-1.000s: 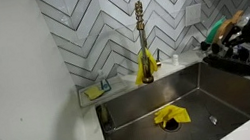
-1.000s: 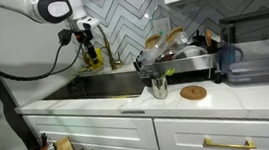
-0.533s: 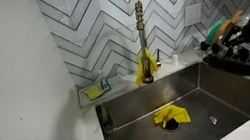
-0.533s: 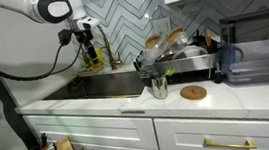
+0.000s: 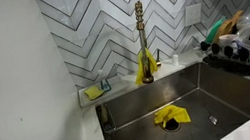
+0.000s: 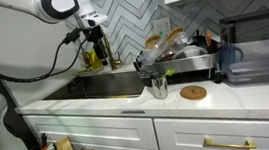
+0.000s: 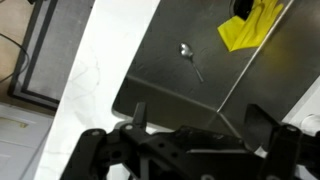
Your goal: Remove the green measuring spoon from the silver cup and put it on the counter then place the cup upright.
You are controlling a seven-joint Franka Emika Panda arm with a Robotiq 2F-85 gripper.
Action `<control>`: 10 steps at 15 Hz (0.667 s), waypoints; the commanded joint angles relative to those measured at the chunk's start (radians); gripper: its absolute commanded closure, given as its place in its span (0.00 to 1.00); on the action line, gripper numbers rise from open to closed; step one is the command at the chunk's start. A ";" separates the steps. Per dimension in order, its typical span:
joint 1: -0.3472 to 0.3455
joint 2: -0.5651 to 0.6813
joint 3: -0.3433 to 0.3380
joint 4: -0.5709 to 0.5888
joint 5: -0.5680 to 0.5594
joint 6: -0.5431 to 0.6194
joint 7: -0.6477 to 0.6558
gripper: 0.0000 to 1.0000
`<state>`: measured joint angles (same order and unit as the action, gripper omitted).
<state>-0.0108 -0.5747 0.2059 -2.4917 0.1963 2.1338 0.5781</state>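
— Where is the tool (image 6: pixel 94 36) at this moment?
— High above the sink (image 6: pixel 105 85), in front of the chevron tiles. It hangs from the white arm (image 6: pixel 57 6) that reaches in from the upper corner in an exterior view, well apart from the cup.

— Open or closed?
— Open. In the wrist view its two dark fingers (image 7: pixel 138 112) stand wide apart along the bottom edge with nothing between them. Beyond them are the steel basin and a yellow cloth (image 7: pixel 250 25) in the far corner of the picture.

— And the silver cup (image 6: pixel 158 86)?
— It is on the pale surface (image 6: pixel 227 97), in front of the dish rack (image 6: pixel 177 52) and just past the end of the sink. A round brown mat (image 6: pixel 193 92) lies near it, on the side away from the sink. The cup stands upright.

— The green measuring spoon?
— Something pokes out of the cup's top, but it is too small to name. I cannot pick out the spoon.

— Anything else around the basin?
— A gold faucet (image 5: pixel 141 27) rises at the tiled wall behind it, and the cloth lies crumpled on the basin floor.
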 commanded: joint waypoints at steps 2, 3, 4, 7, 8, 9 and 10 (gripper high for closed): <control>-0.134 -0.040 0.002 -0.012 -0.181 -0.038 0.139 0.00; -0.079 -0.009 -0.016 0.002 -0.128 -0.017 0.087 0.00; -0.092 -0.009 -0.021 0.003 -0.139 -0.017 0.090 0.00; -0.082 -0.006 -0.021 0.007 -0.137 -0.017 0.088 0.00; -0.079 -0.006 -0.020 0.007 -0.137 -0.017 0.087 0.00; -0.079 -0.006 -0.020 0.007 -0.137 -0.017 0.087 0.00; -0.078 -0.006 -0.020 0.007 -0.137 -0.017 0.087 0.00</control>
<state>-0.1012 -0.5823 0.1965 -2.4870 0.0673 2.1198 0.6595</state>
